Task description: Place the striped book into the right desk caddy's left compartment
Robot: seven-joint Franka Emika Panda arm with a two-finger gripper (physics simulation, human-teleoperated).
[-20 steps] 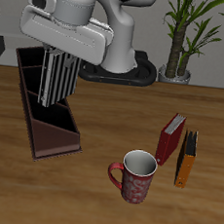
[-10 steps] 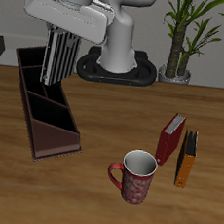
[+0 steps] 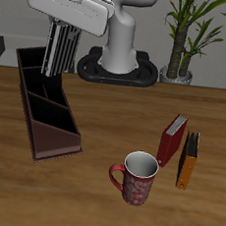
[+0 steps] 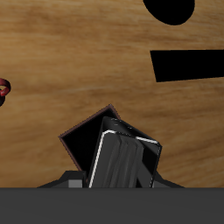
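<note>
While clamped in the claw (image 3: 56, 68), the striped book (image 3: 59, 48) hangs above the right desk caddy (image 3: 46, 113).

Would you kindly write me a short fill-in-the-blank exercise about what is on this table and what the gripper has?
1. The gripper holds the ____ book above the right desk caddy.
2. The mug stands nearer the table's ____ edge than the red book.
3. Beside the red book stands an ____ book.

Missing words: striped; front; orange-yellow
</note>
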